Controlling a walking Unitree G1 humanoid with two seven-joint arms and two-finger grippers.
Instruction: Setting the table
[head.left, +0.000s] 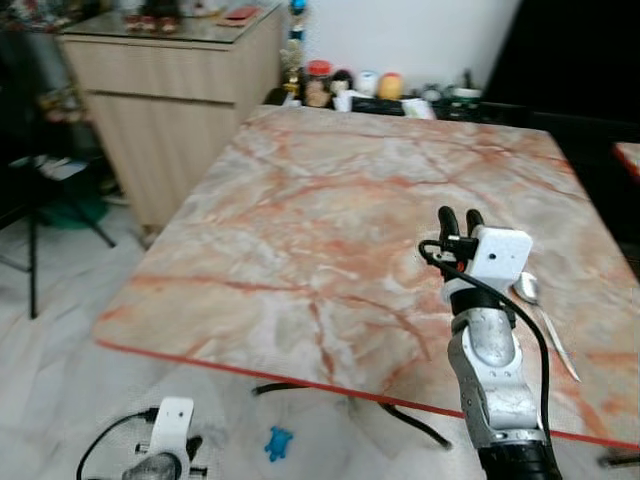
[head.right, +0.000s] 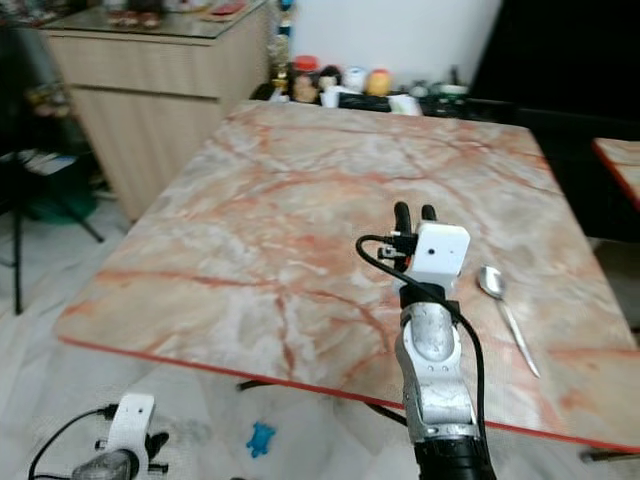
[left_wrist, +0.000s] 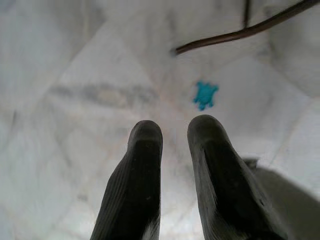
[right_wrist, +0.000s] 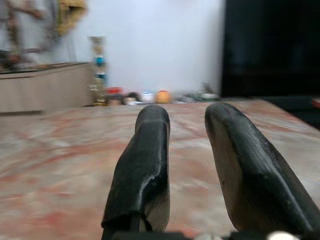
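Marble fills most of what stands before the robot: a square tabletop of pinkish-orange veined stone with a red edge (head.left: 300, 230), and everything else sits around it. A silver metal spoon (head.left: 541, 314) lies on the table near its front right corner, bowl toward the far side, handle running back toward the front edge. Just left of that spoon, the right gripper (head.left: 459, 220) is raised over the table surface, its two black fingers (right_wrist: 145, 165) pointing toward the far edge with a narrow gap between them and nothing held. Below the table's front edge, out over the pale marble floor (left_wrist: 75, 75), the left gripper (left_wrist: 175, 132) hangs low with its fingers slightly apart and empty. A small blue toy-like object (head.left: 278, 442) lies on the floor under the front edge, beside a dark metal table leg. Along the table's far edge stands a row of small jars and colourful containers (head.left: 350, 88), and off its far left corner a light wooden cabinet (head.left: 170, 110) stands against the white wall.
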